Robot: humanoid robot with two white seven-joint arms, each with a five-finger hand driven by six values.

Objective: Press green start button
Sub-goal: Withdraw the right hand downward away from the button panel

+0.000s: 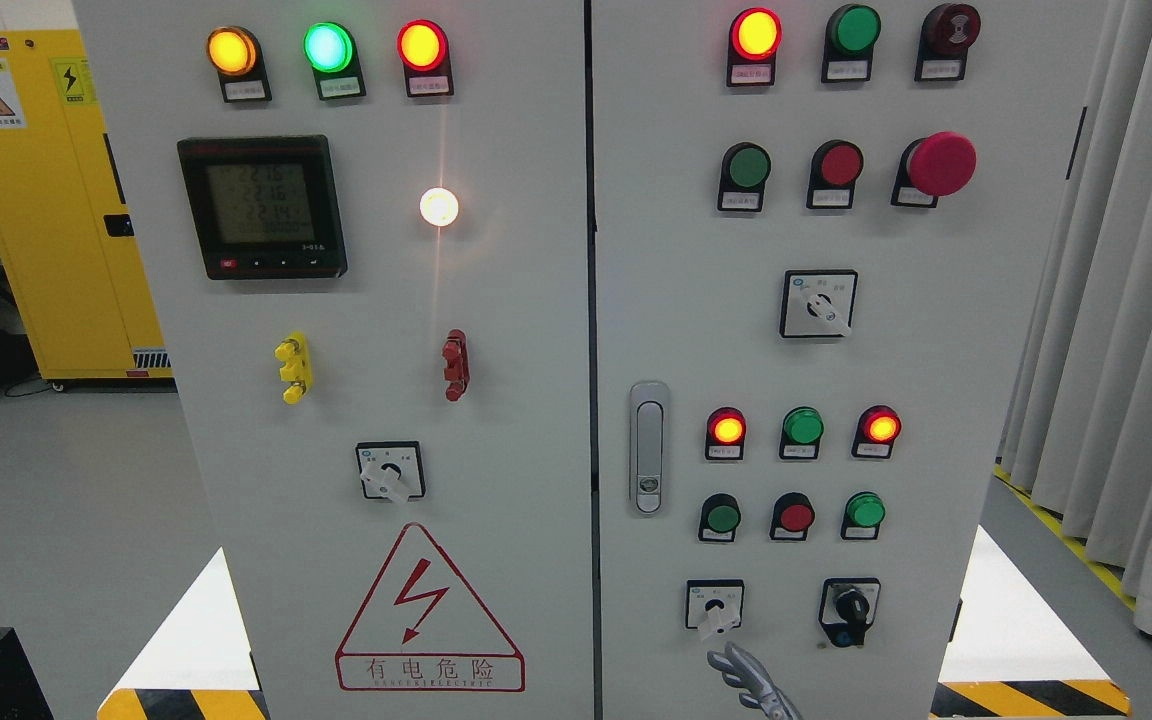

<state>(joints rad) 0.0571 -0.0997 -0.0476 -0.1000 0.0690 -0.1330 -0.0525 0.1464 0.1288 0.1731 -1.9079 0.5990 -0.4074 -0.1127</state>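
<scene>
A grey control cabinet [536, 300] fills the view. Its right door carries a dark green push button [748, 166] in the upper row, beside a red button [840, 164] and a red mushroom button [941, 163]. In the lower row sit another dark green button [722, 517], a red button [795, 516] and a brighter green button [865, 510]. The labels are too small to read. My right hand [748, 682] shows at the bottom edge, below a white rotary switch [715, 606], fingers loosely extended and holding nothing. It touches no button.
Indicator lamps line the top of both doors. A door latch [647, 447] sits at the right door's left edge. A black selector switch [849, 608] is to the right of my hand. A yellow cabinet [46, 200] stands at the left, grey curtains [1136, 300] at the right.
</scene>
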